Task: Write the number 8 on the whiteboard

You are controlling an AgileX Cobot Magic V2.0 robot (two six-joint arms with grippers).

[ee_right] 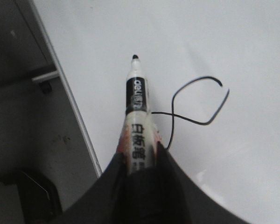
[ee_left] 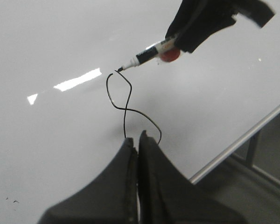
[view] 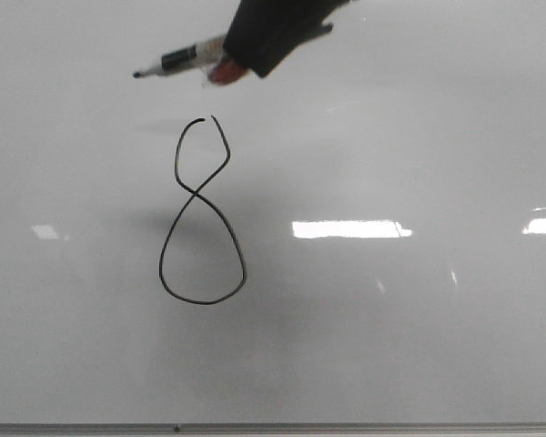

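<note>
with the number 8 [view: 201, 211] drawn mid-left on the whiteboard [view: 419, 346], looks like the closing step; next, probably just lifting clear. left end effector [ee_left: 138, 140] pressed closed, holding nothing. right end effector [ee_right: 139, 161] clamped on the marker [ee_right: 136, 107], tip off the board.

- The whiteboard [view: 419, 346] lies flat and fills nearly the whole front view, glossy and pale grey-white.
- A thin grey metal strip [view: 346, 427] runs along its near edge; the wrist views show the same kind of strip along a side edge [ee_left: 238, 144].
- Bright rectangular light reflections [view: 350, 228] sit on the sheen.
- The number 8 [view: 200, 214] is drawn on it in thin black line: a small upper loop left open at the top, a larger teardrop loop below.
- A soft grey shadow spreads across the board around the figure.
</note>
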